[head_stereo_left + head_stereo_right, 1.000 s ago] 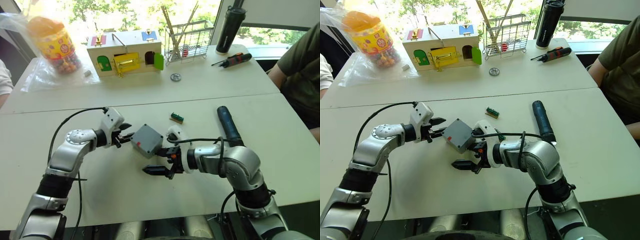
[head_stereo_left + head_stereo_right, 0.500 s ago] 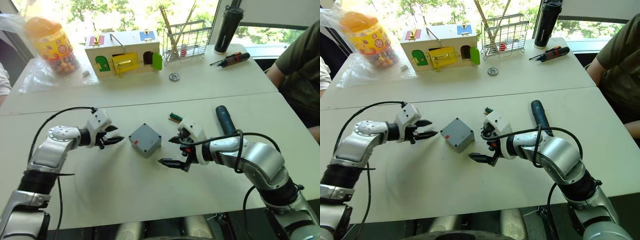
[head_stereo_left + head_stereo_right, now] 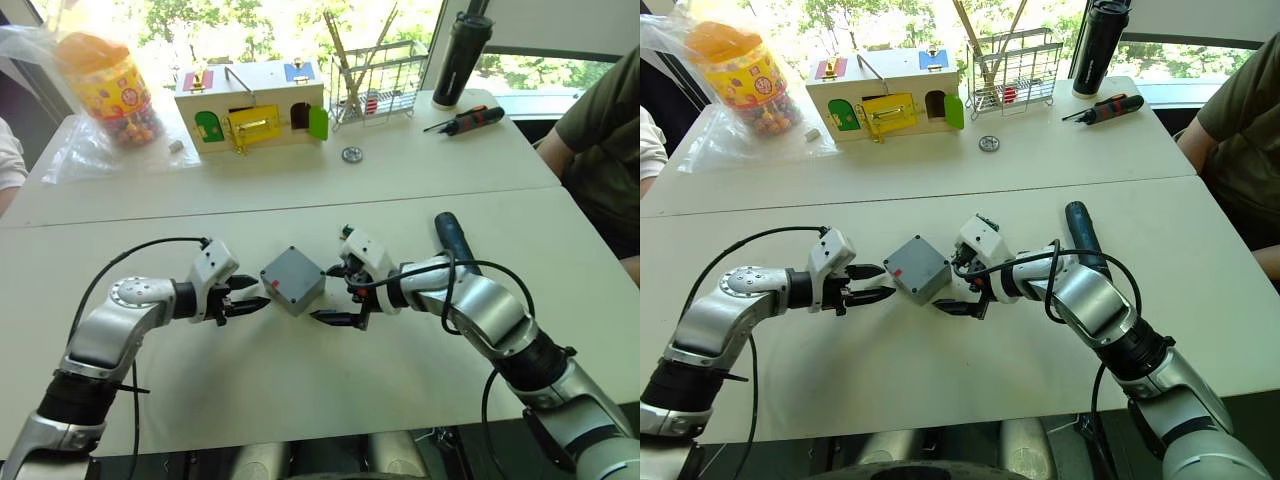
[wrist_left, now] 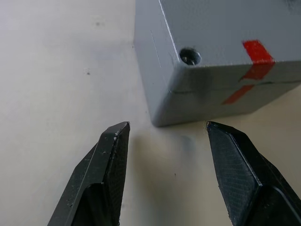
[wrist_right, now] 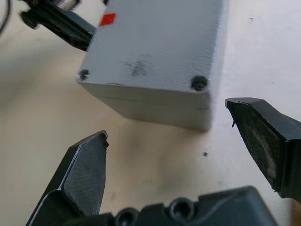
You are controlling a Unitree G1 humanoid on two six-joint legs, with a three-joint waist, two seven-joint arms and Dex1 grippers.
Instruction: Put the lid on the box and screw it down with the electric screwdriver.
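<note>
While both pincers gape, the box (image 3: 293, 281) sits between

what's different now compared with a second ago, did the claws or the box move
A second ago both claws were pressed against the box, which lay flat. Half a second ago they had backed off, leaving it flat on the table. Now the left claw and right claw have closed in again, open on either side of the box, lid on, not gripping. The electric screwdriver stayed put.
</note>
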